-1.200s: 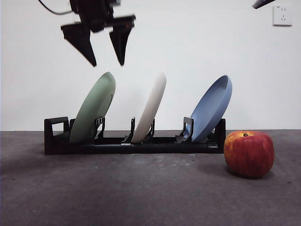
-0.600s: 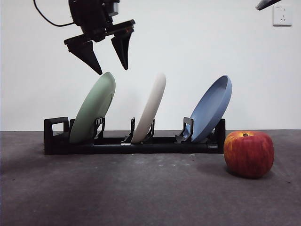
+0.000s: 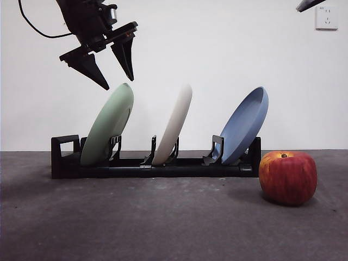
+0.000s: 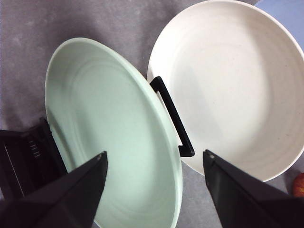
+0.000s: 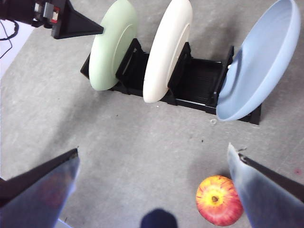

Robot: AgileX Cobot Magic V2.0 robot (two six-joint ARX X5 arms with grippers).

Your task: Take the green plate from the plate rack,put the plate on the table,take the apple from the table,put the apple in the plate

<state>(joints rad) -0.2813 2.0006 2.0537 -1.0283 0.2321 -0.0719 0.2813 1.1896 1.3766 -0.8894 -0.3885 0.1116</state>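
Shifted left — left pincer (image 3: pixel 117 83) | released, just above green plate (image 3: pixel 107 132) rim — air between.

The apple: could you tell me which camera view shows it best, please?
The front view: the apple sits large, whole and side-on on the table. The right wrist view shows it whole from above, stem dimple visible; the left wrist view catches only a sliver at its edge.

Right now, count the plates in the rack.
3, all leaning in the plate rack: the green plate at the handle end, the cream-white plate in the middle, the blue plate nearest the apple.
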